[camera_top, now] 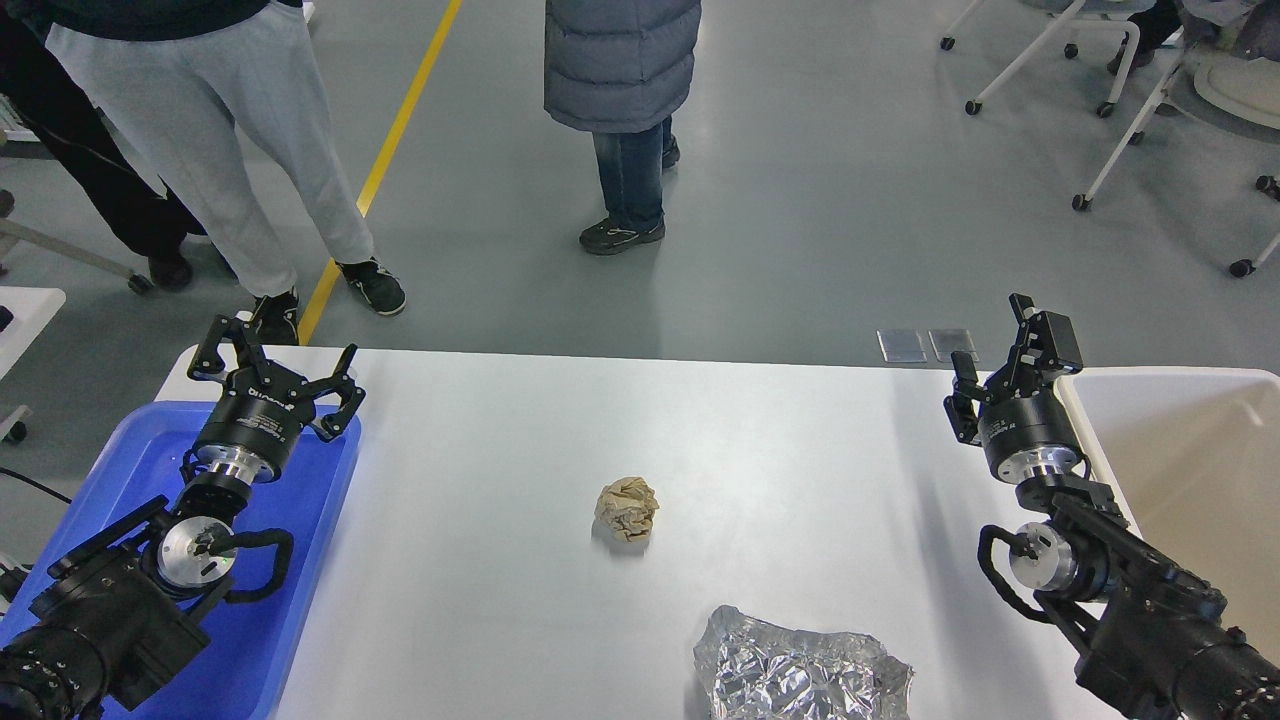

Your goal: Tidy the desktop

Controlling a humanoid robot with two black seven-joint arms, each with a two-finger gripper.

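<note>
The white desktop (500, 440) fills the lower half of the head view. A crumpled brown paper ball (627, 508) lies near its middle. A crumpled sheet of silver foil (800, 670) lies at the front edge, right of centre. My left gripper (272, 360) is open and empty, held over the far end of the blue tray (260, 640). My right gripper (995, 350) is open and empty, held next to the left rim of the beige-white bin (1180, 440). Both grippers are well apart from the paper ball and the foil.
The blue tray sits on the desktop's left side, the bin on its right side. People stand on the grey floor beyond the far edge (620, 120). Wheeled chairs (1100, 100) stand at the back right.
</note>
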